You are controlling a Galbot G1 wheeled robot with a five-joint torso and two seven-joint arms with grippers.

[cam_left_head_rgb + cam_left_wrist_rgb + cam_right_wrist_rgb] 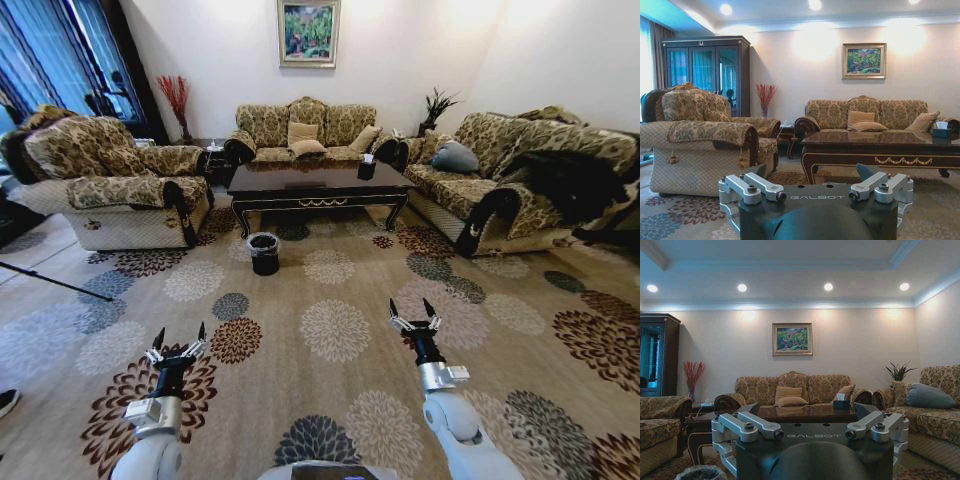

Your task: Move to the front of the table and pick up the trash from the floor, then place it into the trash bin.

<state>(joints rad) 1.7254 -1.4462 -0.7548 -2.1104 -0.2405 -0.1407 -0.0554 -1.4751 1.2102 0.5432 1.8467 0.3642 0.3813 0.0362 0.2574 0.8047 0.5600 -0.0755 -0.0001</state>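
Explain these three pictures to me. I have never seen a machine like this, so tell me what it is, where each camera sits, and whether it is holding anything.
This is a wheeled robot with two arms, standing in a living room. The wide picture comes from a camera on its head, looking down at the patterned carpet. At the bottom you see its left gripper and right gripper, both pointing forward with fingers spread open and holding nothing.

The other two pictures come from cameras on each wrist, looking low across the room past that arm's own gripper.

Ahead stands the table, dark and glossy, among three patterned sofas. A small black tissue box sits on it. The trash bin stands on the carpet in front of the table.
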